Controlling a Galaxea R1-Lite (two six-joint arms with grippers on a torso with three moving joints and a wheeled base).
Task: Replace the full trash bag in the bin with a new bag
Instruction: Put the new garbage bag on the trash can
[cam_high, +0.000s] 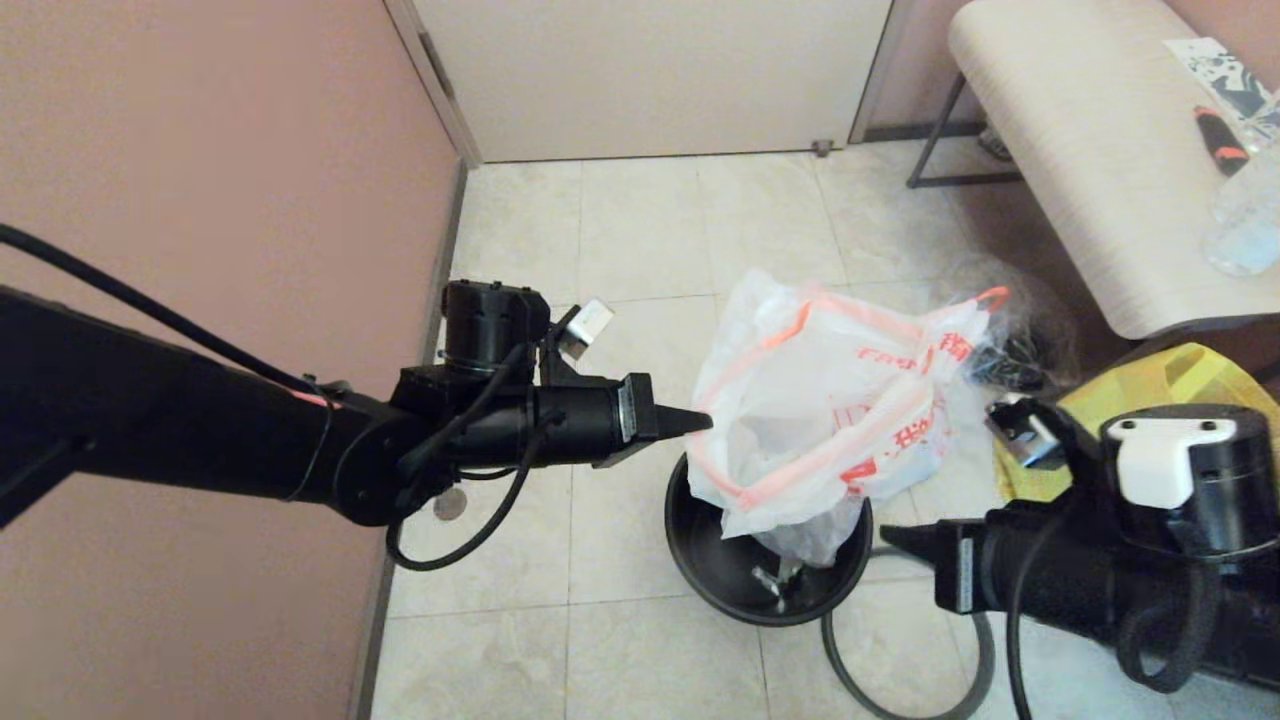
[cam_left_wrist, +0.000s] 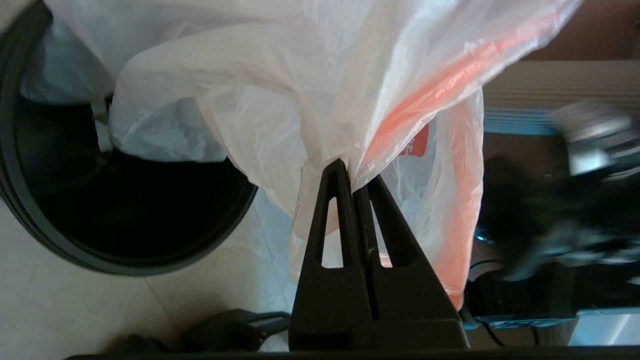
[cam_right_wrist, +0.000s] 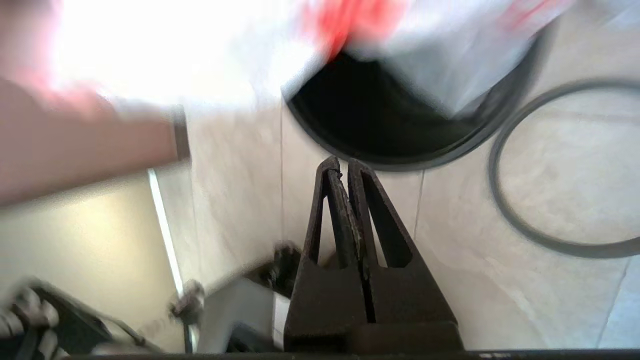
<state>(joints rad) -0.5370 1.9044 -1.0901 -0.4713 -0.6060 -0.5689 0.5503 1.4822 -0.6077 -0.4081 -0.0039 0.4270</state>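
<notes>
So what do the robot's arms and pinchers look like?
Both arms are thick black tubes with loose black cables looping alongside. The left gripper and right gripper end in pointed black fingers shaped like hollow triangles. A small silvery camera block sits on each wrist, and the right arm carries a white cap.

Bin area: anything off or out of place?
Yes. The bin's hoop lies loose on the floor beside the bin. The new bag, pinched by the left gripper, hangs bunched and half in; right gripper holds nothing.
</notes>
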